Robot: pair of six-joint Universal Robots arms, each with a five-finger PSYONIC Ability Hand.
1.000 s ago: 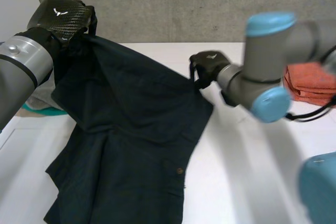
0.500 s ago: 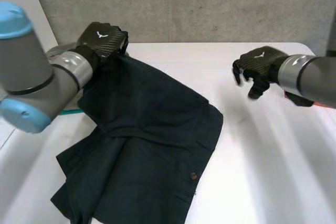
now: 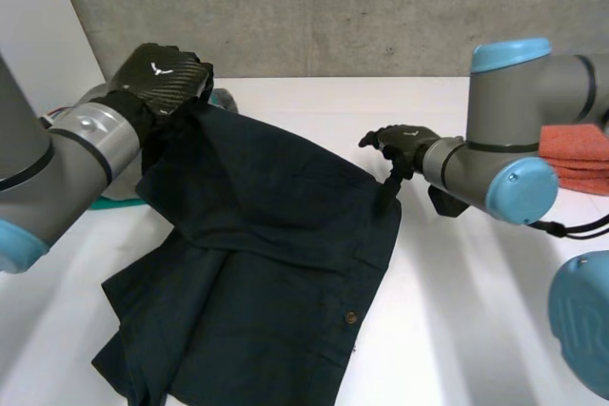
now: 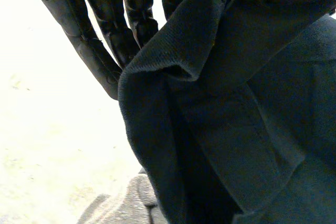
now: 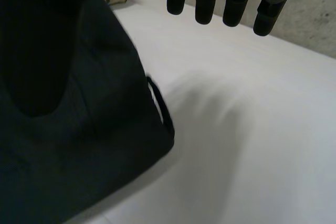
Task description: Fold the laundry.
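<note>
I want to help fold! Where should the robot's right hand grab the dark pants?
Probably the corner with the belt loop, nearest the open right hand. That corner of the dark pants lies beside bare table, so the fingers could come in from that side and pinch the edge. The left hand holds the opposite corner up.

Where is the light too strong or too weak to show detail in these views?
Left wrist view: glare washes the white table blank beside the left hand. Right wrist view: the dark garment is nearly black, its folds lost. Head view: even light; the garment's button shows.
</note>
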